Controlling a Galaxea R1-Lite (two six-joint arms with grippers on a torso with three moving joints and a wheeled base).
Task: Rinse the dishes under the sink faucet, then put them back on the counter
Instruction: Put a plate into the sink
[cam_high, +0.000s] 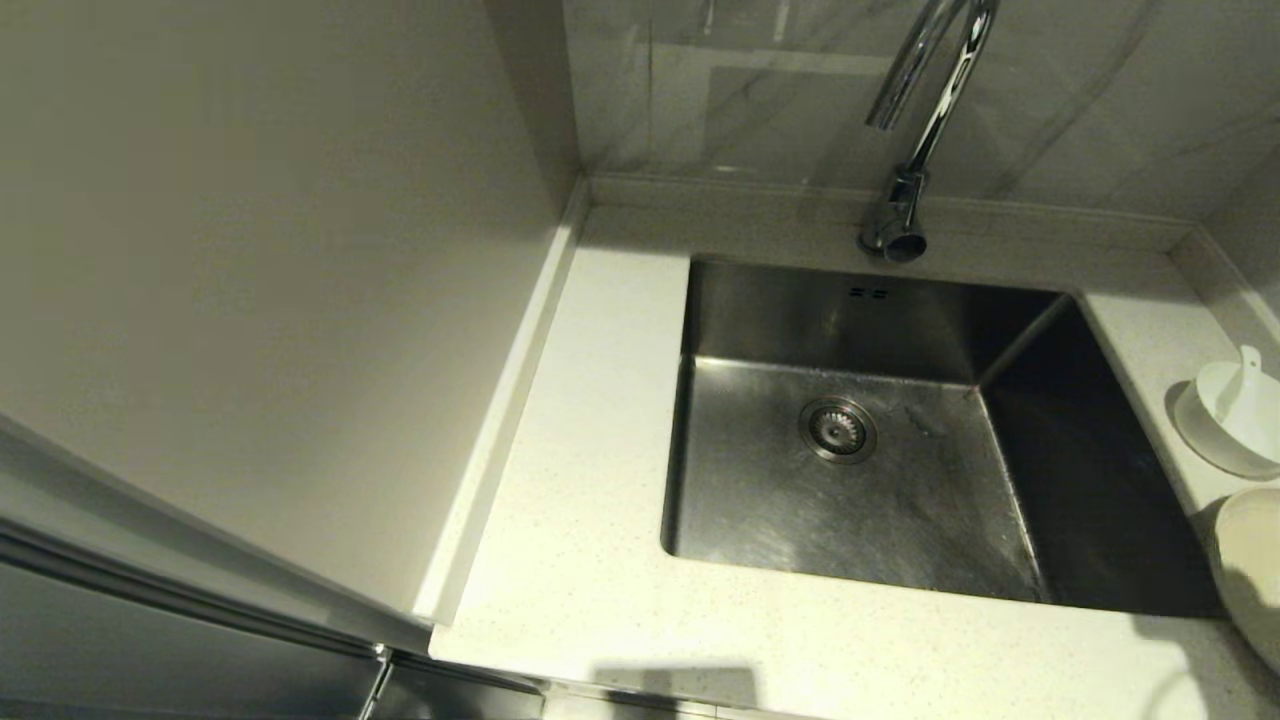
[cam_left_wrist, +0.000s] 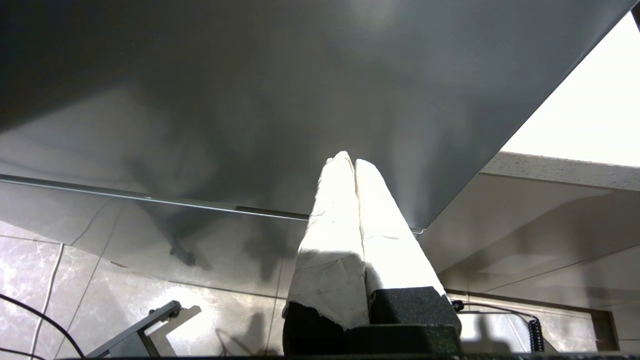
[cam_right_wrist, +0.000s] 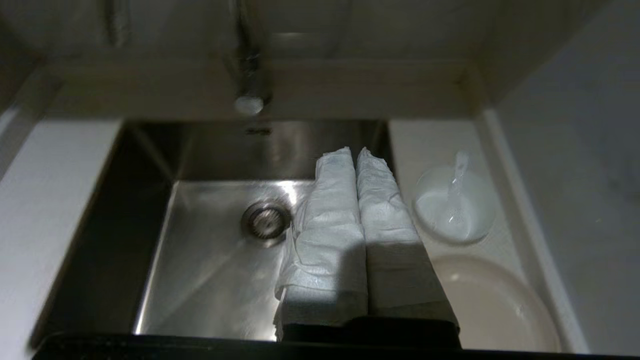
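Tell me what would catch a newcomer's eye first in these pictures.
The steel sink fills the middle, bare but for its round drain, with the shiny tap arching over its back edge. On the counter to its right sit a small white bowl holding a spoon and, nearer the robot, a cream plate. The right pincer, wrapped in white and shut, hovers short of the sink.

sink (cam_high: 900, 500): brushed steel, scuffed, dull sheen | faucet (cam_high: 925, 110): polished chrome, mirror-glossy | counter (cam_high: 580, 520): pale speckled stone, matt | bowl (cam_right_wrist: 455, 205), spoon (cam_right_wrist: 457, 185), plate (cam_right_wrist: 495, 305): smooth white glazed ceramic | right gripper (cam_right_wrist: 356, 152) fingers (cam_right_wrist: 330, 220): wrapped in crinkled white paper-like cloth
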